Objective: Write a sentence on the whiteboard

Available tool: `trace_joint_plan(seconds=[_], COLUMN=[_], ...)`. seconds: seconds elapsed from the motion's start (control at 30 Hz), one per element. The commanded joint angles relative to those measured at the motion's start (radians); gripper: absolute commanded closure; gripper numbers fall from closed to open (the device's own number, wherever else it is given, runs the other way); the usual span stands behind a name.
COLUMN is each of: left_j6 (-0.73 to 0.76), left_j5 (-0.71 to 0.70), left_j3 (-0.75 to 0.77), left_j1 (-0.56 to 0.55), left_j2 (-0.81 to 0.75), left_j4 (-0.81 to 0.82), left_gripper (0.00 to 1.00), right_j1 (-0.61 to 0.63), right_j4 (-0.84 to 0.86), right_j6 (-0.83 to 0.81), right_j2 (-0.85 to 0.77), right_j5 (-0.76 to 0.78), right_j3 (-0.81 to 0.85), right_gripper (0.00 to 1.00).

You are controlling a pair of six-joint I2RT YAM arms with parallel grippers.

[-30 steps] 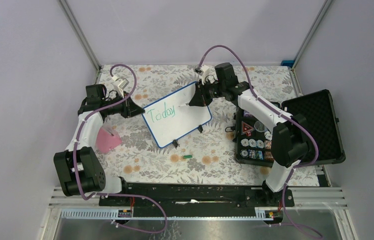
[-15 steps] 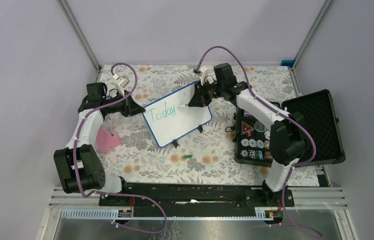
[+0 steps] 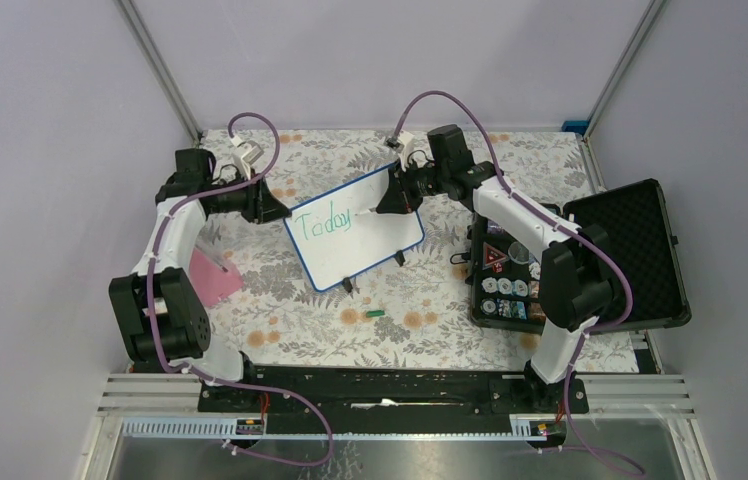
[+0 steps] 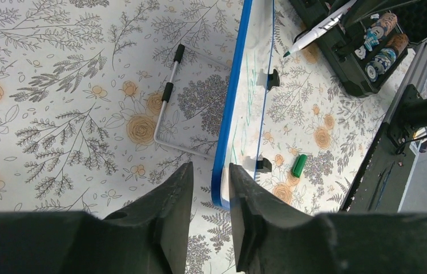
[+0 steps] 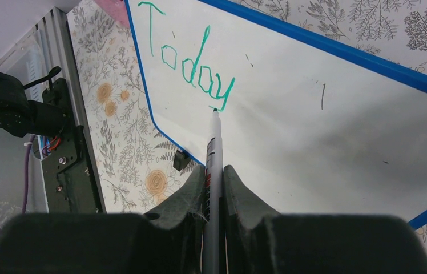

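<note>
Logging whiteboard (image 3: 380, 248): I am seeing it propped mid-table, light, stiff, glossy, likely skidding under pen pressure; I am judging the blue frame (image 4: 231, 114) at nine o'clock the place for gripping, off the green sentence (image 5: 191, 63). Left gripper (image 4: 208, 171) is standing parted around that corner; right gripper (image 5: 214, 171) is clenching the marker (image 5: 213, 137), tip at the tail of "Today"
</note>
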Motion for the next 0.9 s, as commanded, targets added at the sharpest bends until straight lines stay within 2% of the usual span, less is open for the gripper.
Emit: trace_joint_plan(seconds=[0.0,0.3,0.4,0.6,0.87], left_j6=[0.048,0.003,-0.001,0.001,0.004], left_j5=[0.029,0.03,0.023,0.007,-0.004], left_j3=[0.064,0.043,0.042,0.046,0.046], left_j1=[-0.005,-0.05,-0.053,-0.061,-0.063], left_j2=[0.004,0.018,0.023,0.031,0.039], left_j4=[-0.014,0.01,0.02,0.02,0.02], left_gripper=[0.66,0.67,0.72,0.9,1.0], right_j1=[-0.004,-0.005,-0.003,-0.003,-0.003], right_j4=[-0.007,-0.025,-0.034,-0.039,-0.039], right_j6=[-0.042,-0.073,-0.089,-0.107,-0.101], right_j2=[-0.004,0.029,0.035,0.044,0.05], right_j5=[0.011,0.028,0.027,0.038,0.03], right_j3=[0.052,0.096,0.104,0.112,0.132], right_gripper=[1.0,1.0,1.0,1.0,1.0])
